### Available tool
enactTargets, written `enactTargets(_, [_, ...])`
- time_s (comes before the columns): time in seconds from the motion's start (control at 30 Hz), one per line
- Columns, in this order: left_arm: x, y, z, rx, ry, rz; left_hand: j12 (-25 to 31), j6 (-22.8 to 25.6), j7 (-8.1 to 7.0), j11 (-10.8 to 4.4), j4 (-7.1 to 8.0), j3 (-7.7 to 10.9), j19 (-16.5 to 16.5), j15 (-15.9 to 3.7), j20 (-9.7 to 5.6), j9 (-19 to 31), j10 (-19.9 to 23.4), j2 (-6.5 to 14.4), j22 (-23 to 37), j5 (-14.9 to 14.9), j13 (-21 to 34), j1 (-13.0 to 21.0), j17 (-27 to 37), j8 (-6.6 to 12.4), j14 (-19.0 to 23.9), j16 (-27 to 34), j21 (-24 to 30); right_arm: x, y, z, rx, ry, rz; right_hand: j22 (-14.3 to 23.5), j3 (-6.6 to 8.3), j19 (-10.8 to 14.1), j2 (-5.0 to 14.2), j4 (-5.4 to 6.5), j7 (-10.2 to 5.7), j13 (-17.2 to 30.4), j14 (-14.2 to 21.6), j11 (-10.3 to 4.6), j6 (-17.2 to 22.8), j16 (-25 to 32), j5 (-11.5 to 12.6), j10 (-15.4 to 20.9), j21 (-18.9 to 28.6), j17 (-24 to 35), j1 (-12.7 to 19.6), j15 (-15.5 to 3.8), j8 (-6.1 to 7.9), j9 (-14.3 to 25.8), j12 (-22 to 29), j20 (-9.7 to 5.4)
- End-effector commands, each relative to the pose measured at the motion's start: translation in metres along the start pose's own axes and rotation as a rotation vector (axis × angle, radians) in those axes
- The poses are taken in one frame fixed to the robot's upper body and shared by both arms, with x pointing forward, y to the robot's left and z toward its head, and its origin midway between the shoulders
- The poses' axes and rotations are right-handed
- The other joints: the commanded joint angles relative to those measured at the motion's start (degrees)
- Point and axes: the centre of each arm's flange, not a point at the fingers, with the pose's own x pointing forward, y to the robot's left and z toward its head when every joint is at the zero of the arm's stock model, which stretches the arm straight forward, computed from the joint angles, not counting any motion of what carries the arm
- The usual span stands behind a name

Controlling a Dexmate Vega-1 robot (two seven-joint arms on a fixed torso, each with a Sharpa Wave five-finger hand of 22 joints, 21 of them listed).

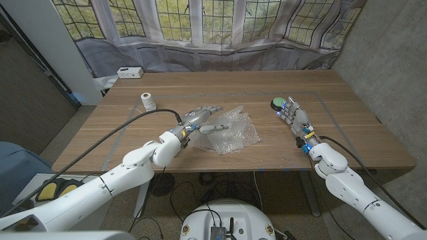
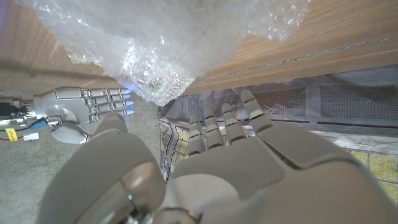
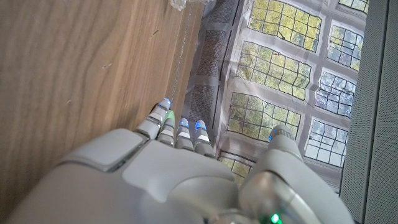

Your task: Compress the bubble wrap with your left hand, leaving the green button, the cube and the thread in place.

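A crumpled sheet of clear bubble wrap (image 1: 231, 133) lies mid-table, seen close in the left wrist view (image 2: 168, 43). My left hand (image 1: 203, 120) is at its left edge with fingers stretched out and thumb apart, holding nothing; whether it touches the wrap I cannot tell. The same hand (image 2: 236, 162) points past the wrap. The green button (image 1: 277, 103) sits at the right, just beyond the fingertips of my right hand (image 1: 293, 115), which is open with straight fingers (image 3: 180, 134). A white thread spool (image 1: 147, 101) stands upright at the left.
A small white box (image 1: 129, 72) sits at the table's far left corner. A curtained window runs behind the table (image 1: 220, 85). My right hand (image 2: 81, 109) also appears in the left wrist view, apart from the wrap.
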Motion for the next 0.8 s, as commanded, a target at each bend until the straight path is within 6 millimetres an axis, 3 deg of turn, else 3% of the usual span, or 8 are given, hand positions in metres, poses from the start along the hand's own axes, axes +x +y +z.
enactTargets(0.03, [-0.004,0.015,-0.002,-0.061,-0.016,0.059,0.2,-1.3,1.03,-0.18,0.04,-0.13,0.9,-0.26,0.08,0.1,0.5,0.3,0.3,0.3,-0.4,-0.7,0.0,0.04,0.7,0.3,-0.3,0.0,0.001,0.003,-0.002,-0.021,-0.002,0.2,-0.03,0.4,0.13,-0.05,-0.3,0.1,0.3,0.14,0.2,-0.2,0.1,0.4,0.1,0.0,0.1,-0.03,-0.01,0.2,-0.1,-0.17])
enactTargets(0.13, [-0.005,0.02,-0.002,-0.07,-0.019,0.081,0.1,-1.6,1.19,0.47,0.01,-0.14,1.3,-0.37,-0.08,0.0,0.4,0.3,0.3,0.4,-0.6,-0.7,-0.1,0.12,0.7,0.3,-0.3,0.0,0.001,0.004,-0.004,-0.032,-0.002,0.2,-0.04,0.6,0.09,-0.07,-0.3,0.1,0.4,0.1,0.2,-0.1,0.1,0.6,0.1,0.0,0.1,-0.16,0.0,0.2,0.0,-0.25])
enactTargets(0.3, [-0.008,0.028,-0.004,-0.118,-0.014,0.114,0.0,-1.6,1.58,1.87,-0.1,-0.15,1.5,-0.31,-2.0,0.0,0.1,0.5,0.2,0.5,-1.2,-0.7,-0.3,0.47,0.6,0.1,-0.7,-0.001,0.0,0.007,-0.008,-0.049,-0.006,0.2,-0.07,1.5,-0.04,-0.15,-0.36,0.1,1.0,-0.11,0.5,0.0,0.1,1.0,0.4,0.0,0.2,-1.22,0.09,0.2,0.1,-1.17])
enactTargets(0.43, [-0.01,0.034,-0.008,-0.173,-0.008,0.125,0.0,-1.5,1.66,2.15,-0.12,-0.15,1.4,-0.06,-2.44,-0.1,0.2,0.5,0.1,0.5,-1.4,-0.8,-0.3,0.56,0.4,0.0,-0.9,0.0,0.001,0.01,-0.01,-0.059,-0.003,0.2,-0.12,1.8,-0.15,-0.19,-0.43,0.0,1.3,-0.37,0.7,0.1,0.1,1.4,0.5,-0.1,0.2,-1.48,0.16,0.2,0.3,-1.52])
enactTargets(0.53, [-0.011,0.037,-0.011,-0.213,-0.007,0.126,0.0,-1.6,2.38,2.47,-0.13,-0.15,1.4,0.2,-2.27,-0.1,0.2,0.7,0.1,0.6,-1.6,-0.8,-0.3,0.59,0.3,-0.1,-1.2,0.0,0.002,0.012,-0.024,-0.068,0.005,0.2,-0.16,1.8,-0.22,-0.2,-0.55,0.0,1.3,-0.4,1.0,0.1,0.1,1.5,0.4,-0.1,0.2,-1.57,0.27,0.2,0.2,-1.52])
enactTargets(0.67, [-0.014,0.043,-0.014,-0.245,-0.007,0.151,0.0,-1.6,3.1,4.19,-0.15,-0.14,1.6,0.91,-2.05,-0.1,0.3,0.9,0.1,0.6,-2.1,-0.9,-0.4,0.73,0.5,-0.1,-1.6,0.0,0.002,0.015,-0.022,-0.077,0.002,0.2,-0.23,1.8,-0.3,-0.17,-0.56,0.0,1.3,-0.34,1.2,0.0,0.0,1.5,0.4,-0.1,0.1,-1.52,0.36,0.2,0.2,-1.51])
enactTargets(0.8, [-0.016,0.048,-0.015,-0.268,-0.008,0.173,-0.1,-1.5,3.44,4.34,-0.16,-0.13,1.7,1.07,-1.9,-0.1,0.2,1.0,0.1,0.6,-2.3,-1.0,-0.4,0.77,0.5,-0.1,-1.7,-0.001,0.002,0.016,-0.029,-0.085,0.007,0.2,-0.29,1.8,-0.36,-0.14,-0.56,0.0,1.3,-0.31,1.3,0.0,0.0,1.6,0.4,-0.1,0.1,-1.47,0.38,0.2,0.2,-1.49])
